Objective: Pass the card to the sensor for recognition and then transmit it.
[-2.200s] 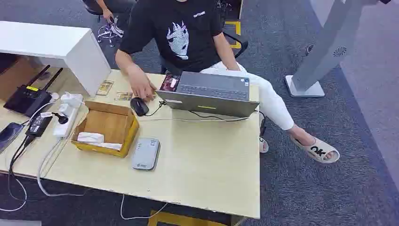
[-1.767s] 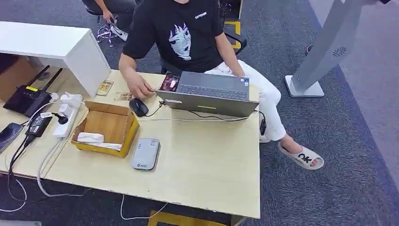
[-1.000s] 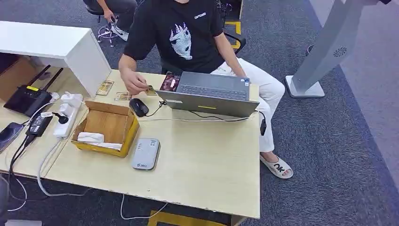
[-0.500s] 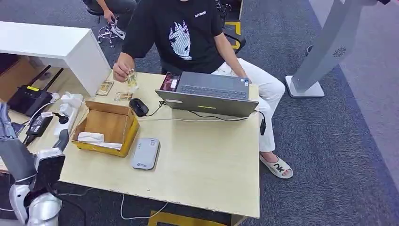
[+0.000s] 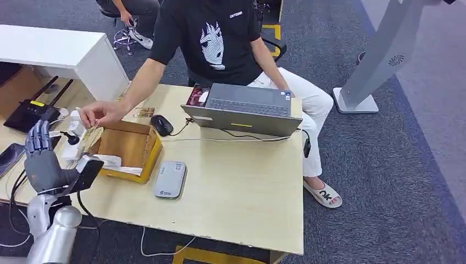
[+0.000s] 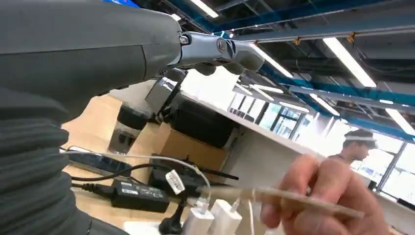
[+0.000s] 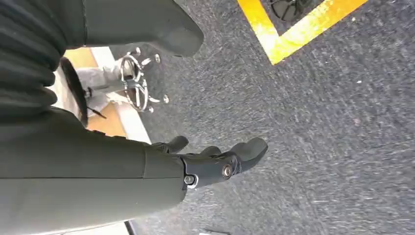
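Observation:
A person across the table holds a thin card in their hand, stretched out over the table's left end toward my left hand. That hand is raised with fingers spread and nothing in it, a short way from the card. The left wrist view shows the card edge-on in the person's fingers, below my fingers. The grey sensor lies flat on the table near the front. My right hand hangs over grey carpet, its fingers apart and holding nothing.
A yellow cardboard box stands between my left hand and the sensor. Behind are a mouse, a laptop and another card on the table. A power strip, router, phone and cables crowd the left end.
The person picked a card up from beside the laptop and carried it left toward me. My left arm rose into view from the lower left, hand spread.

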